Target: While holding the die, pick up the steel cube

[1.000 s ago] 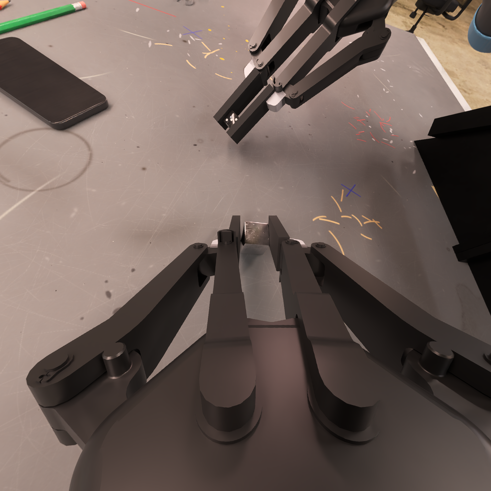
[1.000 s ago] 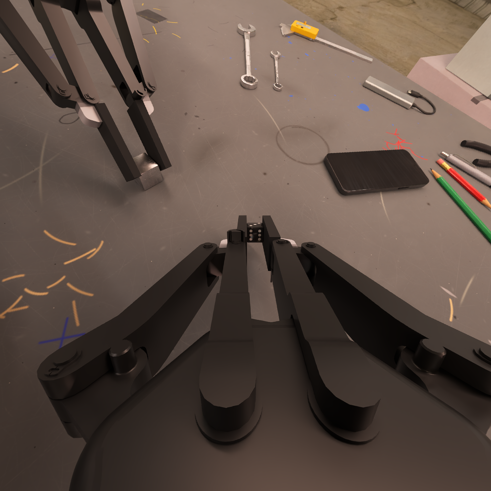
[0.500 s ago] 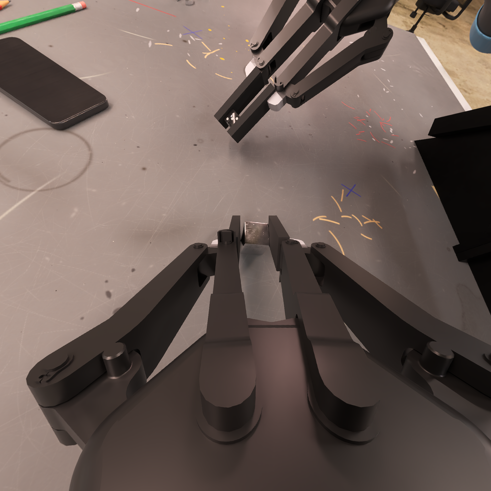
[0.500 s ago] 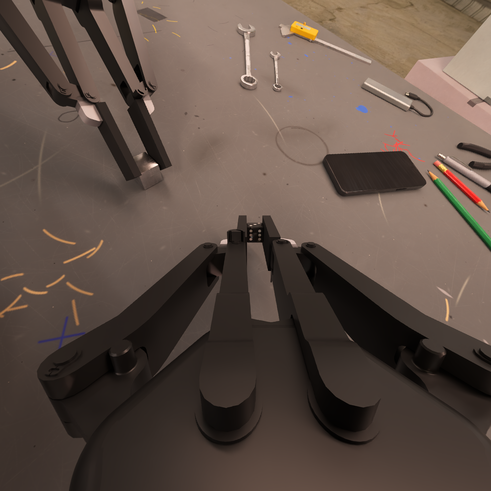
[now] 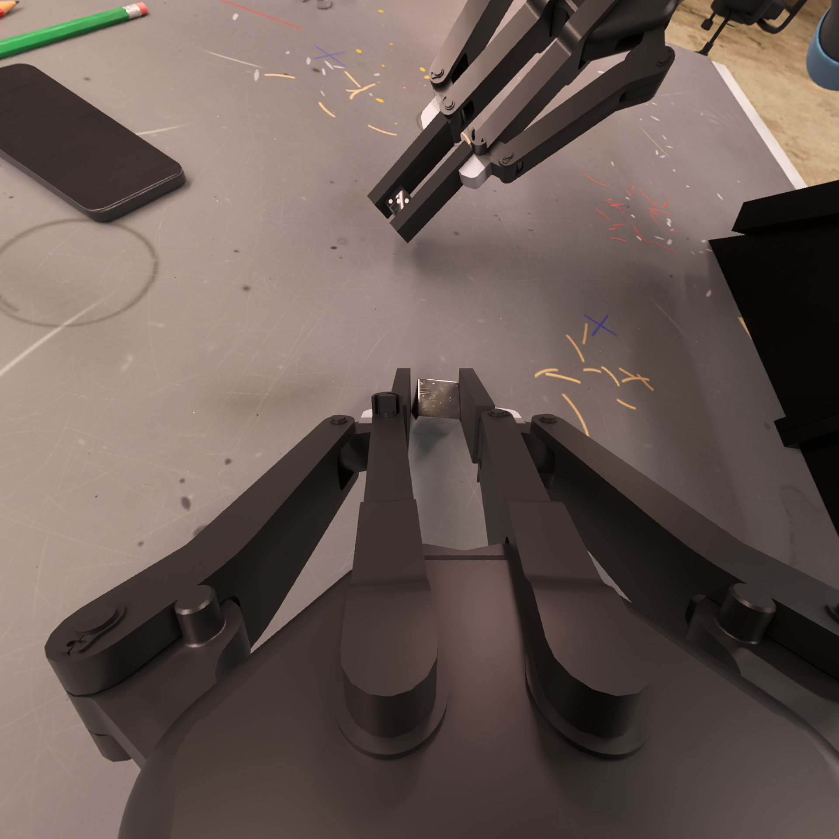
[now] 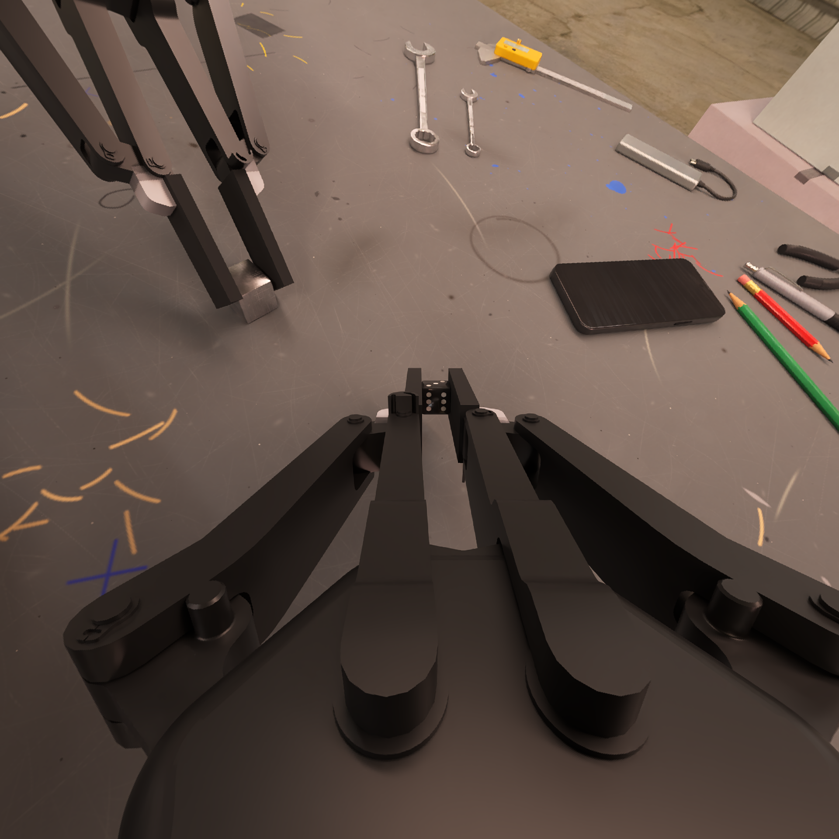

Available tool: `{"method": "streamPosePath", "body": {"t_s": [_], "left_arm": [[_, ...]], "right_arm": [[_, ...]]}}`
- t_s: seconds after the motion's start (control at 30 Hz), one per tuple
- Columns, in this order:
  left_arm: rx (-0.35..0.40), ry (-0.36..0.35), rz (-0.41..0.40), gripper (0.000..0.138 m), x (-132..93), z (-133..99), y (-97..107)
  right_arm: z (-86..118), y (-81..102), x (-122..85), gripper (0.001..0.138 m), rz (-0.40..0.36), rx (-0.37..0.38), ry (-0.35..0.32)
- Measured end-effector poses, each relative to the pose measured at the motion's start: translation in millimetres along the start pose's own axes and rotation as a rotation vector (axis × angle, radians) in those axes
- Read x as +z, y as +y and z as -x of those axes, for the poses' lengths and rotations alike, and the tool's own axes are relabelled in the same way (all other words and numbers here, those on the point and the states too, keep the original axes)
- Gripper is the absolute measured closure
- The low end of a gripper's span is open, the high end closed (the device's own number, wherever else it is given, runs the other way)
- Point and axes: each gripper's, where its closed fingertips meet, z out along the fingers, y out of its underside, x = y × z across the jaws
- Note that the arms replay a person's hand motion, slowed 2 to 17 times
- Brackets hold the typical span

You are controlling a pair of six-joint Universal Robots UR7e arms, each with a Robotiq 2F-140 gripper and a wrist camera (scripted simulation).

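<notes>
In the left wrist view my left gripper is shut on the steel cube, a small shiny block held between the fingertips at or just above the grey table. In the right wrist view my right gripper is shut on the black die with white pips, held above the table. The left gripper with the cube also shows at the upper left of the right wrist view. The right gripper with the die shows at the top of the left wrist view.
A black phone lies to the right, with a green pencil, a red pencil and a pen beyond it. Two wrenches, a yellow caliper and a grey hub lie farther off. A black box stands at the right of the left wrist view.
The right gripper has drifted slightly with the die still in it. The left gripper stays shut on the cube in the same place.
</notes>
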Motion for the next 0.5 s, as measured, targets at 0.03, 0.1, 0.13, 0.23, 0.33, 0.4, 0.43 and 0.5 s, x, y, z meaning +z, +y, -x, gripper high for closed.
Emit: {"method": "streamPosePath", "body": {"t_s": [0.03, 0.1, 0.13, 0.23, 0.33, 0.4, 0.43, 0.5], "left_arm": [[0.0, 0.0, 0.0, 0.11, 0.0, 0.0, 0.0], [0.0, 0.0, 0.0, 0.11, 0.0, 0.0, 0.0], [0.0, 0.0, 0.0, 0.11, 0.0, 0.0, 0.0], [0.0, 0.0, 0.0, 0.11, 0.0, 0.0, 0.0], [-0.001, 0.0, 0.0, 0.11, 0.0, 0.1, 0.0], [-0.001, 0.001, 0.0, 0.11, 0.0, 0.1, 0.0], [-0.001, 0.001, 0.0, 0.11, -0.1, 0.1, 0.0], [-0.002, 0.001, -0.001, 0.11, -0.1, 0.1, 0.0]], "right_arm": [[-0.1, 0.0, -0.1, 0.123, -0.001, 0.001, 0.0], [-0.4, -0.1, -0.3, 0.123, -0.002, 0.001, 0.001], [-0.5, -0.2, -0.4, 0.123, -0.002, 0.001, 0.002], [-0.8, -0.2, -0.5, 0.123, -0.003, 0.001, 0.002], [-1.1, 0.1, -0.3, 0.123, -0.002, 0.0, 0.003], [-1.6, 0.3, -0.2, 0.123, -0.001, -0.001, 0.004], [-1.9, 0.4, -0.1, 0.123, 0.0, -0.002, 0.004], [-2.6, 0.5, 0.0, 0.123, 0.001, -0.004, 0.006]]}}
